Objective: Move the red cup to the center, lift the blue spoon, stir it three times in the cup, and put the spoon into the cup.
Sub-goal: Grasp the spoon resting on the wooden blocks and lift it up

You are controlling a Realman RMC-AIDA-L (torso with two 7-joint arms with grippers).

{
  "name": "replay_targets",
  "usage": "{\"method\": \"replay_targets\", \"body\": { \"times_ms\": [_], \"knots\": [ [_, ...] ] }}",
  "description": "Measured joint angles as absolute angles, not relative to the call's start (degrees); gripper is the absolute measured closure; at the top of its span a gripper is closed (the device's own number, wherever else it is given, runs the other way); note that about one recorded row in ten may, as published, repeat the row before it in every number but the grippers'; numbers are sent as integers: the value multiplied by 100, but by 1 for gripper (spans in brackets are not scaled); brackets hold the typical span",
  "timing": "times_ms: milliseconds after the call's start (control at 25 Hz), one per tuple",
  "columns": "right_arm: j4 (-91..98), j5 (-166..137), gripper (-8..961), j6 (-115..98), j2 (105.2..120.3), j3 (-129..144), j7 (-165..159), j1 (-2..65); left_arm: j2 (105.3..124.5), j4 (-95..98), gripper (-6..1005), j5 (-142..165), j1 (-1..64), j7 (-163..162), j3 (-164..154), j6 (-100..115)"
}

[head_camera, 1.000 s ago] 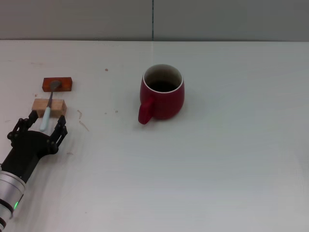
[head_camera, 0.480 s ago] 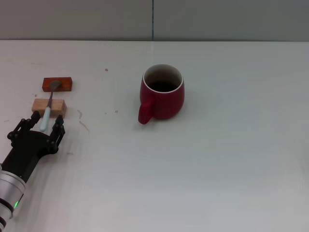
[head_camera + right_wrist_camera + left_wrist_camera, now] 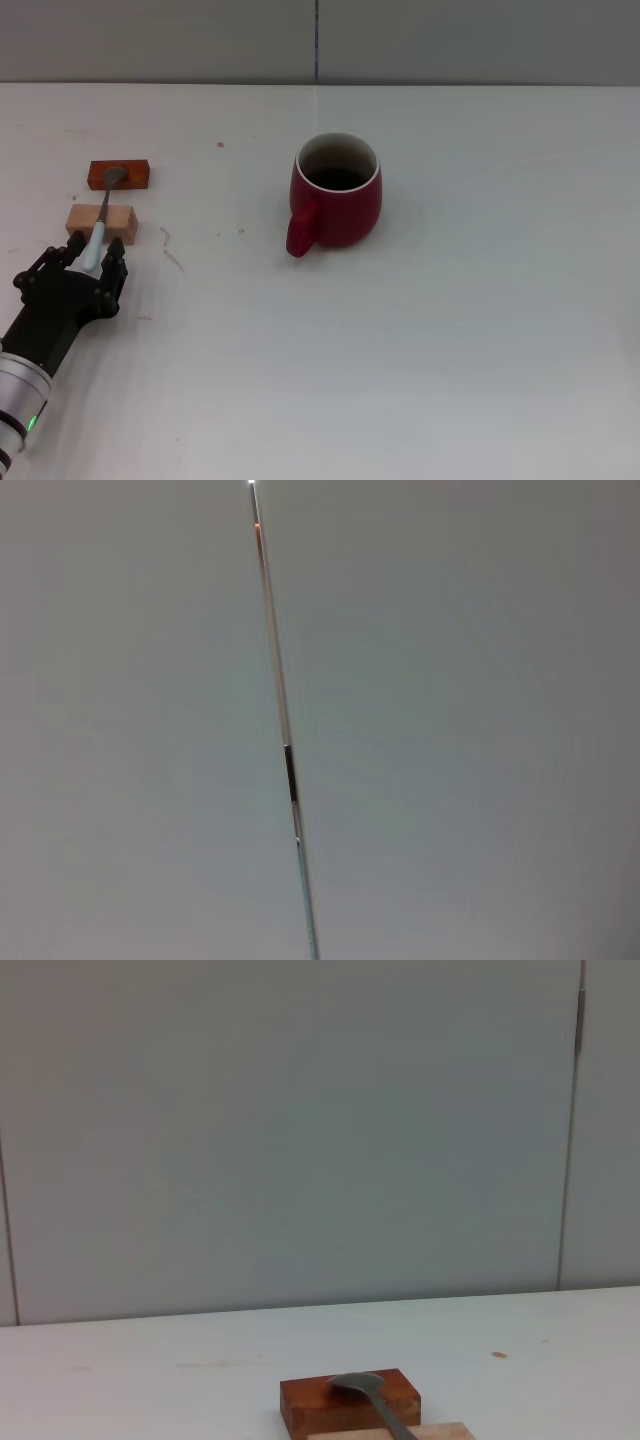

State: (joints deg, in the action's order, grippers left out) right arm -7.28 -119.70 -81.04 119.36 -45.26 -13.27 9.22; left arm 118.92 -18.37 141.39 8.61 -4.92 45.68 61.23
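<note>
The red cup (image 3: 340,205) stands upright near the table's middle, its handle toward the front left. The blue spoon (image 3: 98,232) lies across two blocks at the far left, its grey bowl on the far block and its pale handle pointing toward me. Its bowl also shows in the left wrist view (image 3: 352,1383). My left gripper (image 3: 94,250) is low at the near end of the handle, fingers a little apart on either side of it. The spoon rests unmoved. My right gripper is out of view.
A red-orange block (image 3: 135,175) and a tan wooden block (image 3: 121,220) carry the spoon; both also show in the left wrist view, the red-orange block (image 3: 310,1410) behind the tan wooden block (image 3: 445,1431). A grey wall runs along the white table's (image 3: 450,350) far edge.
My left gripper's fingers have narrowed around the spoon's handle end. The spoon and the cup have not moved.
</note>
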Motion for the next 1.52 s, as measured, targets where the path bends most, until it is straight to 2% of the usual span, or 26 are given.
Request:
{"method": "replay_targets", "body": {
  "times_ms": [600,1240,1520],
  "knots": [
    [-728,-11971,118,-8104,11935,-4526,-1327,930,11891,-1846,621,14080,912,-492,4572,6045],
    [-719,-11970,118,-8103,11936,-4526,-1327,931,11891,-1846,632,14080,914,-492,4579,6044],
    [-714,-11970,118,-8103,11934,-4526,-1327,923,11891,-1819,703,14029,917,-492,4588,6032]
  ]
}}
